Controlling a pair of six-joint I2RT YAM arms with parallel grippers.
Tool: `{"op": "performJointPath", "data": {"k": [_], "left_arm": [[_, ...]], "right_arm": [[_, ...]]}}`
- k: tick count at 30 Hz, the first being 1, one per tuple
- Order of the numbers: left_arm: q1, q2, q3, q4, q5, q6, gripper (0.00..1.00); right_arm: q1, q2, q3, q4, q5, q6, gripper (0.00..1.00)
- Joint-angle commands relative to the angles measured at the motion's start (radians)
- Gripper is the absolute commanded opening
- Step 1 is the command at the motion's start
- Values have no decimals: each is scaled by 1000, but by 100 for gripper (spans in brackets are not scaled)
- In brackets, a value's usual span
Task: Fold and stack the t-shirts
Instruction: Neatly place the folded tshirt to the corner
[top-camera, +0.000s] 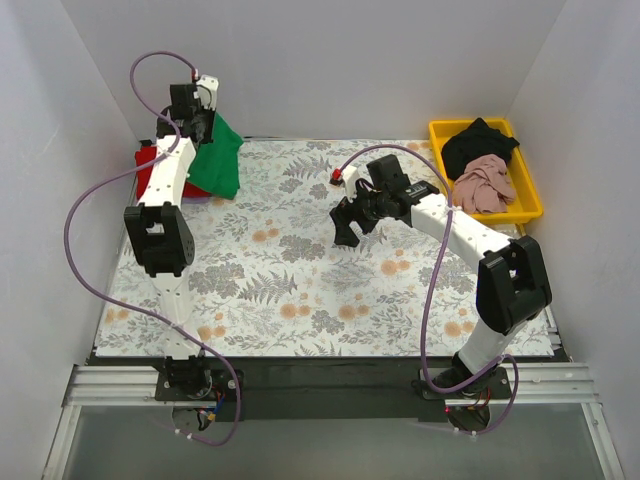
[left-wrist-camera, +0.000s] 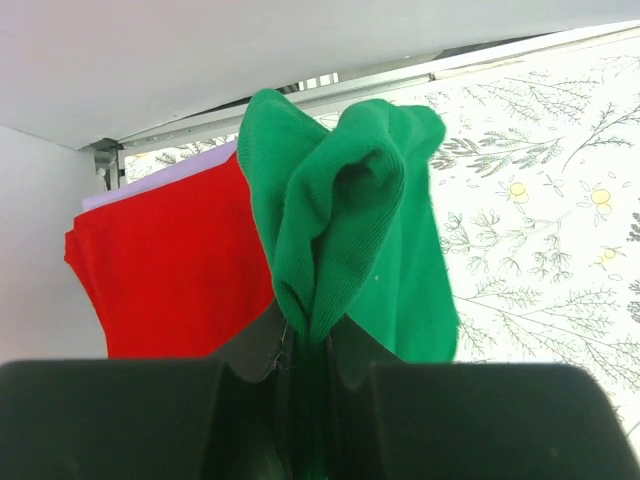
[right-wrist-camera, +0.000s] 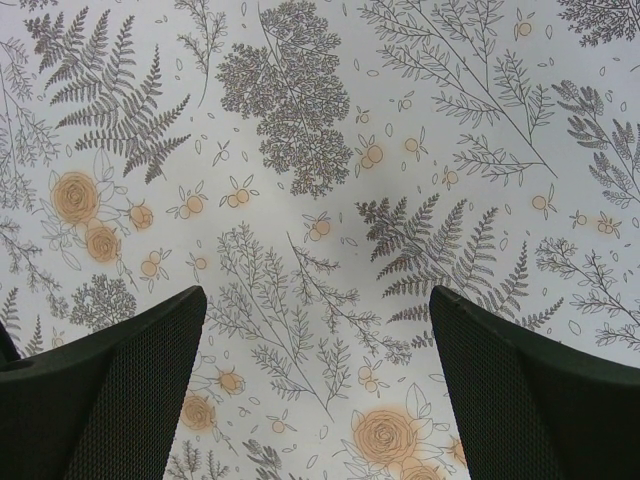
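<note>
My left gripper (top-camera: 205, 128) is shut on a bright green t-shirt (top-camera: 220, 160) and holds it hanging at the table's far left corner; in the left wrist view the green cloth (left-wrist-camera: 350, 230) is bunched between the jaws. A red t-shirt (top-camera: 152, 170) lies flat under it at the left edge, also in the left wrist view (left-wrist-camera: 170, 270). A black t-shirt (top-camera: 478, 145) and a dusty pink t-shirt (top-camera: 484, 185) lie crumpled in the yellow tray (top-camera: 528, 190). My right gripper (top-camera: 348, 225) is open and empty over the middle of the table; its fingers (right-wrist-camera: 110, 390) frame bare floral cloth.
The grey-and-orange floral cloth (top-camera: 300, 270) covers the table. White walls enclose the back and both sides. A pale lilac cloth edge (left-wrist-camera: 170, 175) shows under the red shirt. A metal rail runs along the near edge by the arm bases.
</note>
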Motion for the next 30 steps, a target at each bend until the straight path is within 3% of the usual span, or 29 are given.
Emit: {"op": "performJointPath", "data": {"k": [1,30], "left_arm": [[0,-152,-18,33,14,12,0],[42,-211,-20,-22,37,60,0]], "right_arm": [[0,-52,-4,12,-18,-5,98],[0,-73,-18,23,-16,-5,98]]}}
